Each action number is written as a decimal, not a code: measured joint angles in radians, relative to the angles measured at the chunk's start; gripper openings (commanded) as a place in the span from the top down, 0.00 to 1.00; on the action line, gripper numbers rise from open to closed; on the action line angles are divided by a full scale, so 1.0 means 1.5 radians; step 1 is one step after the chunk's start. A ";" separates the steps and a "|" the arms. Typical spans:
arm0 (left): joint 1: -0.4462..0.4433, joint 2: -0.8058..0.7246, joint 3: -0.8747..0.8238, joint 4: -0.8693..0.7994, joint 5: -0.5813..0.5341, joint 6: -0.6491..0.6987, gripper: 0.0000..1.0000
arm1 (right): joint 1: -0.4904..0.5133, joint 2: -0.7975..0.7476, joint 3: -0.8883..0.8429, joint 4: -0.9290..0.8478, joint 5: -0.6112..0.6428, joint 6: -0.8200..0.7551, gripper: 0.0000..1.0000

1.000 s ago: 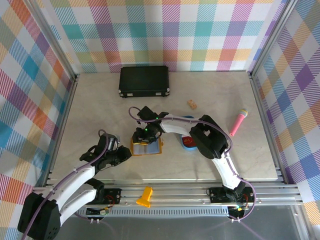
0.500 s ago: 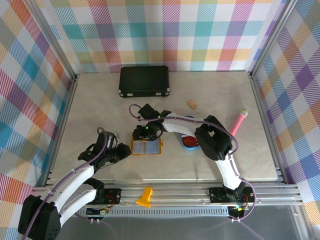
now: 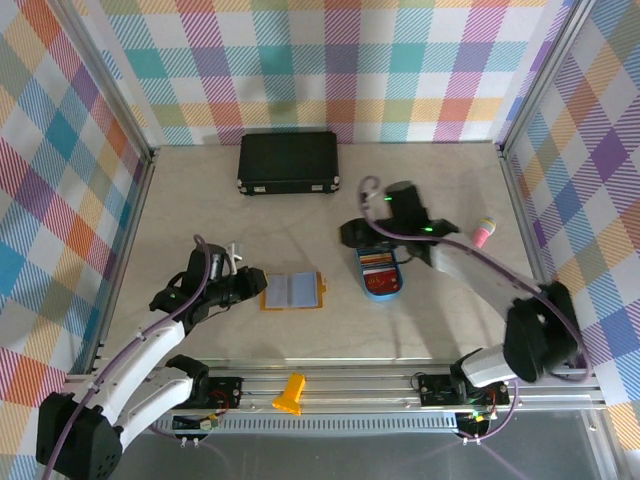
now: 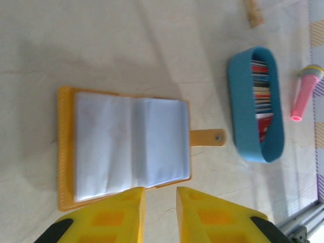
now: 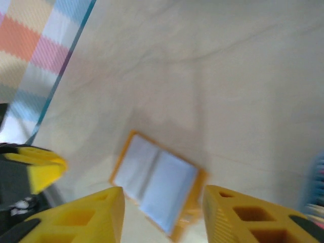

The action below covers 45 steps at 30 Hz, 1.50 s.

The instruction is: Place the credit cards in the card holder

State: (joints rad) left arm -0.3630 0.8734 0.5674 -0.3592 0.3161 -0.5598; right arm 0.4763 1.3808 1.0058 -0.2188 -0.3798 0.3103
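Being thin, stiff and slick, the credit cards (image 4: pixel 260 91) are best pinched edgewise; left gripper (image 4: pixel 160 195) and right gripper (image 5: pixel 163 192) are parted.

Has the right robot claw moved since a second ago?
Yes. The right gripper was over the yellow wallet; now it has swung right, to the far end of the blue tray.

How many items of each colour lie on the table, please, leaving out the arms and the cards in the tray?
Black: 1, the case
Yellow: 1, the open card holder
Blue: 1, the oval tray
Pink: 1, the toy microphone
Tan: 1, the small block
Total: 5
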 measured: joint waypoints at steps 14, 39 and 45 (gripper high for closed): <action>-0.032 0.162 0.222 -0.062 0.092 0.286 0.64 | -0.055 -0.125 -0.063 -0.204 0.054 -0.682 0.30; -0.073 0.221 0.116 0.119 0.221 0.509 0.42 | -0.060 0.134 0.011 -0.278 0.131 -1.067 0.27; -0.080 0.224 0.116 0.119 0.220 0.517 0.41 | -0.060 0.165 0.011 -0.276 0.132 -1.086 0.26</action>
State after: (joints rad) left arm -0.4828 1.2091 0.7410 -0.1802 0.6468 0.2153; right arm 0.3859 1.6276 1.0225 -0.6323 -0.1822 -1.3193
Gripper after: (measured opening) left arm 0.584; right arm 0.731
